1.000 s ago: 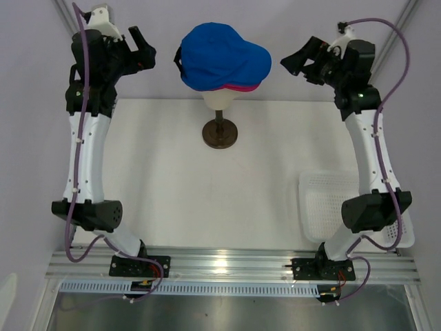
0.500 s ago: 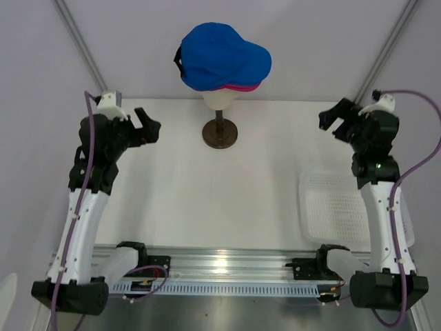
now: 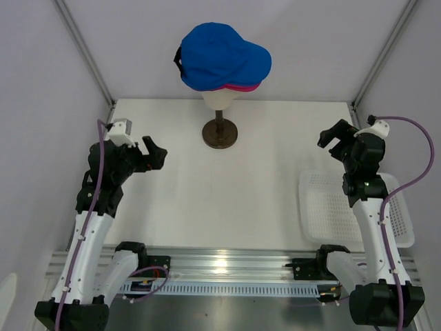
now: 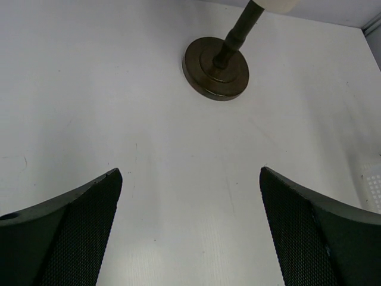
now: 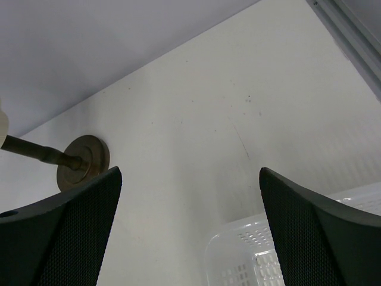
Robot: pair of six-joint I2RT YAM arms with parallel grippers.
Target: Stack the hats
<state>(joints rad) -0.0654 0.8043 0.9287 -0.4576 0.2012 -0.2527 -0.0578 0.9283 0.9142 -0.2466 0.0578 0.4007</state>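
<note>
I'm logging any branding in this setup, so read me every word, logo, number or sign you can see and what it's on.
None can be read in any view.
blue cap: no logo or lettering shows.
white mesh basket: plain, no label.
left arm's base mount: a small yellow patch, too small to read.

L tool (image 3: pixel 154 154) & R tool (image 3: pixel 333 136) pulled back fr hats (image 3: pixel 220 58) twd bases.

Slim white links (image 3: pixel 86 241), black joints (image 3: pixel 365 169), purple cables (image 3: pixel 400 118) — fingers (image 4: pixel 59 238) black and mesh-textured.
</note>
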